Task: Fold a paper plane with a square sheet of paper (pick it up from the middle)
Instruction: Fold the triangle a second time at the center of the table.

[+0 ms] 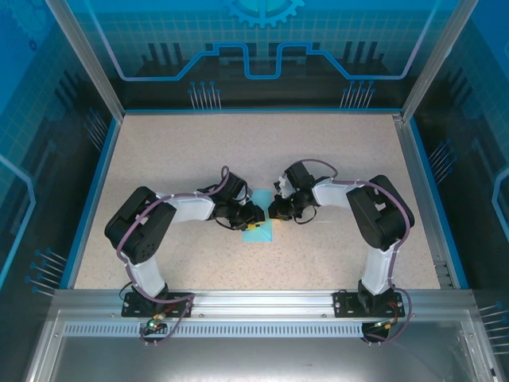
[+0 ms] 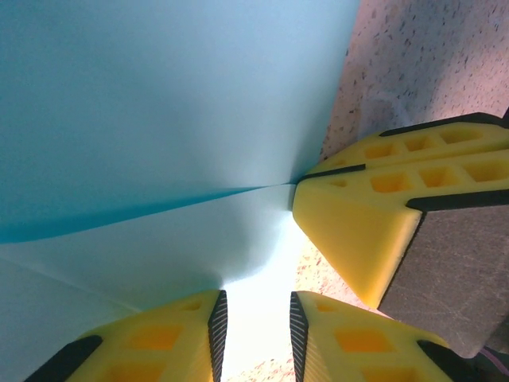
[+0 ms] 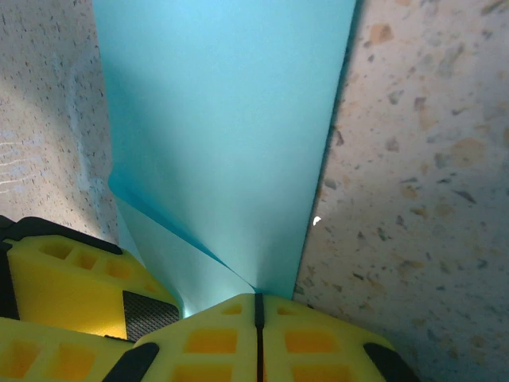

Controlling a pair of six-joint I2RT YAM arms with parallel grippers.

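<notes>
**Item 1. Bench** (image 1: 334,159): speckled beige top with a blue rim, set inside an enclosure of blue panels. The rear panel carries a gear motif (image 1: 262,9) and circuit-style lines.

**Item 2. Square sheet of paper** (image 1: 256,232): light cyan-blue. It lies near the centre of the bench, under the 2 wrists where they meet. It is partly folded, with 1 flap raised over the rest. In the left wrist view a crease runs across the sheet to the tips of the right gripper. In the right wrist view 1 straight edge of the sheet runs along the bare bench on the right.

**Item 3. Left gripper** (image 2: 256,342): reaches in from the left. Its yellow fingers (image 2: 159,342) have black ribbed pads and stand apart, released. Paper shows bright in the gap between them. The tips sit just beside the right gripper.

**Item 4. Right gripper** (image 3: 258,314): reaches in from the right. Its yellow fingers (image 3: 211,338) are clenched pad to pad, pinching the sheet where the crease ends.

**Item 5. Arms, 2 units:** black and white, with looped cables. Both bases are bolted to a metal rail (image 1: 262,301) at the near edge.
</notes>
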